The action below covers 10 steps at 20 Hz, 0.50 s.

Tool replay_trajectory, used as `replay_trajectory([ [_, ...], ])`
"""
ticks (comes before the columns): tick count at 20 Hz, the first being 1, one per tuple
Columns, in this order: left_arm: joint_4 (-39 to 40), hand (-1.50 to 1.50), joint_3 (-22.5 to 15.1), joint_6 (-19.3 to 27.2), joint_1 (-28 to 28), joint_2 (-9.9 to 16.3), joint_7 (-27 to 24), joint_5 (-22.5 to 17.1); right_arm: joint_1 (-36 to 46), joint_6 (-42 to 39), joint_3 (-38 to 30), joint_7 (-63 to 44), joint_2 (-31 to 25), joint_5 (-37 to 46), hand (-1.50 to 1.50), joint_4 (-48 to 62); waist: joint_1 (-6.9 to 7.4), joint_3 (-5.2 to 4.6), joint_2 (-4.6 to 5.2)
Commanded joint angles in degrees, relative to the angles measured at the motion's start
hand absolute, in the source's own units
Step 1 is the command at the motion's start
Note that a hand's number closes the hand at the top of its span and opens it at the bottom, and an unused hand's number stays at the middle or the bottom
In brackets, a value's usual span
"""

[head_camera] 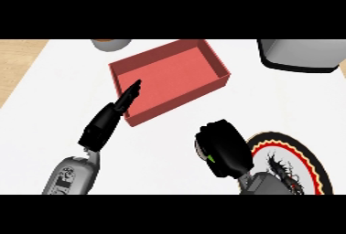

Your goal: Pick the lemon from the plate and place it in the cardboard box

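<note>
Right hand (223, 148) (curled, contents seemingly hidden) overlaps plate (317, 167) edge.

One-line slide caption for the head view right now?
Right hand curled shut beside the patterned plate, lemon hidden; left hand open at the red box.

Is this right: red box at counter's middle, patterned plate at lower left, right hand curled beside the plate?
No. The head view shows the patterned plate at lower right, not left. The red box and the curled right hand beside the plate are as stated.

A white counter top (61, 91) fills the view — a strip of light wood (15, 64) along its left edge.
</note>
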State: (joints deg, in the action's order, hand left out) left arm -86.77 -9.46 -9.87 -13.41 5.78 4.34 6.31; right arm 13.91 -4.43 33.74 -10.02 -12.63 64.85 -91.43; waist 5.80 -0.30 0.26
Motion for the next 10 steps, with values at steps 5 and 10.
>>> replay_trajectory([
  [5,-0.21,0.00,1.29,2.06,4.75,0.22,-2.72,1.54,8.56,-7.62,6.34,2.38,9.65,-0.24,1.50,-7.10,-5.51,0.28,-0.38],
  [10,-4.12,0.00,2.97,2.09,0.63,0.24,4.07,0.23,7.44,-16.53,4.24,-0.49,11.31,-5.32,1.50,-22.17,-6.15,0.31,-0.52],
])
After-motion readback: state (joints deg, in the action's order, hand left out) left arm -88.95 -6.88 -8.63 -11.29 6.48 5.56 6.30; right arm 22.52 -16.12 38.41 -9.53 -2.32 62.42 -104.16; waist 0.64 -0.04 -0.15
